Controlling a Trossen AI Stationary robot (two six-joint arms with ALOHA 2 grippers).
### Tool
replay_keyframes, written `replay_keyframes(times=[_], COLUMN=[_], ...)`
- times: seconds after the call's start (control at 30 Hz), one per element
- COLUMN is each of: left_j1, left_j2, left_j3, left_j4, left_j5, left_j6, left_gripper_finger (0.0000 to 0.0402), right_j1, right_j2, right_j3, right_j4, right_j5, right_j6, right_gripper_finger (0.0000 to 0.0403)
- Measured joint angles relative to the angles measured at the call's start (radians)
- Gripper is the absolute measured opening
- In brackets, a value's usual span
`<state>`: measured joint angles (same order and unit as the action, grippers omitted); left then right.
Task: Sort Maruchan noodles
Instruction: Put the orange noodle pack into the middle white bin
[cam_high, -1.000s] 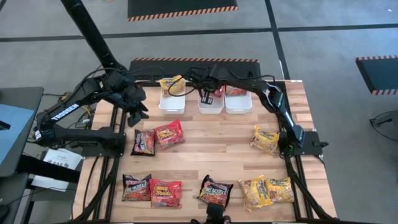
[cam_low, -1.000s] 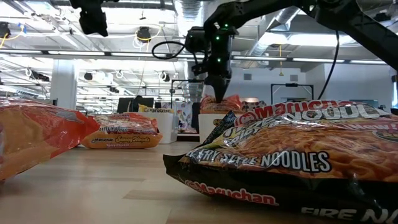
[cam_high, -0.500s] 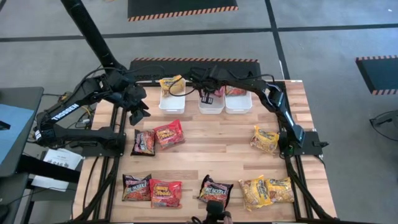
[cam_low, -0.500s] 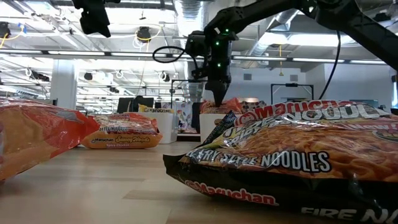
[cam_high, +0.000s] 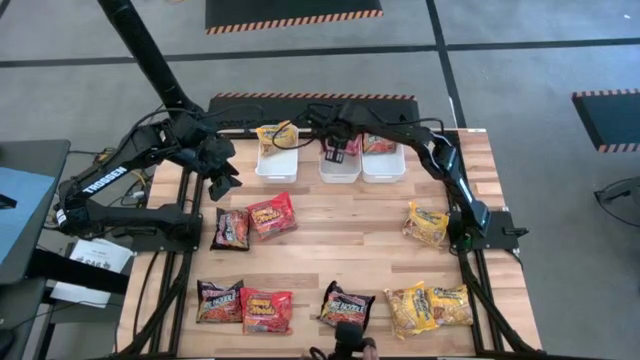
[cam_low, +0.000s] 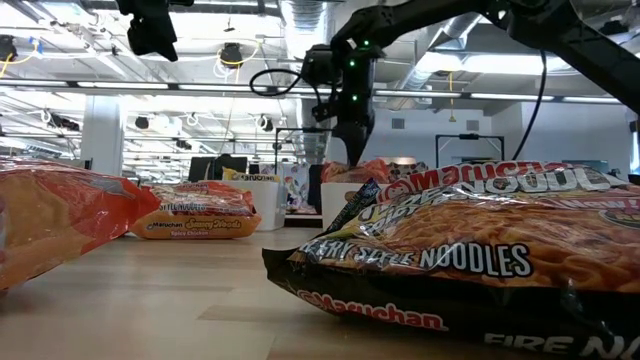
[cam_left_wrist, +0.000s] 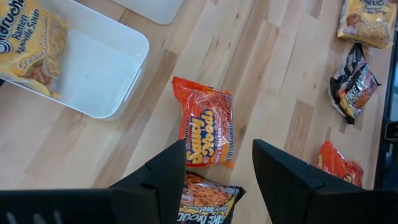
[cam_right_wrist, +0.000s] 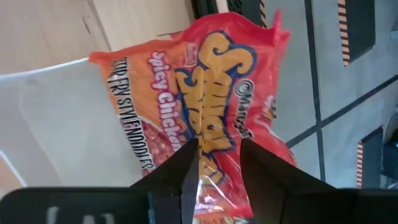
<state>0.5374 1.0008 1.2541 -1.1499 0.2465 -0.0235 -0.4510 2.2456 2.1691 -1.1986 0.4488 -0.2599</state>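
overhead and level views of a wooden table with three white bins in a row at its far edge. the right gripper hangs over the middle bin, its fingers parted a little on either side of a red spicy chicken packet that lies partly in that bin with one end out over the rim; whether the pads touch the wrapper cannot be told. the left gripper hovers spread and empty above the table's left side, over a red packet and a dark packet lying side by side. a yellow packet rests in the left bin, tilted over its far rim, and a red packet sits in the right bin. a yellow packet lies alone near the right edge. along the near edge lie a dark packet, a red packet, a dark packet and two yellow packets.
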Motion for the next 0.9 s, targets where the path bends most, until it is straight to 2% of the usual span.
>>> replay_keyframes(times=[0.17, 0.37, 0.5, 0.7, 0.9], left_j1=[0.0, 0.0, 0.0, 0.0, 0.0], left_j2=[0.0, 0.0, 0.0, 0.0, 0.0], left_j3=[0.0, 0.0, 0.0, 0.0, 0.0], left_j4=[0.0, 0.011, 0.014, 0.015, 0.016], left_j5=[0.0, 0.0, 0.0, 0.0, 0.0], left_j6=[0.0, 0.0, 0.0, 0.0, 0.012], left_gripper_finger=[0.0171, 0.0171, 0.0171, 0.0171, 0.0171], right_j1=[0.01, 0.01, 0.013, 0.004, -0.006], right_j2=[-0.001, -0.001, -0.001, -0.001, 0.001], right_j3=[0.035, 0.034, 0.034, 0.032, -0.006], right_j4=[-0.064, -0.083, -0.094, -0.205, -0.216], right_j5=[-0.009, -0.138, -0.182, -0.435, -0.488], right_j6=[0.069, 0.106, 0.116, 0.174, 0.177], right_gripper_finger=[0.0143, 0.0142, 0.0142, 0.0142, 0.0142])
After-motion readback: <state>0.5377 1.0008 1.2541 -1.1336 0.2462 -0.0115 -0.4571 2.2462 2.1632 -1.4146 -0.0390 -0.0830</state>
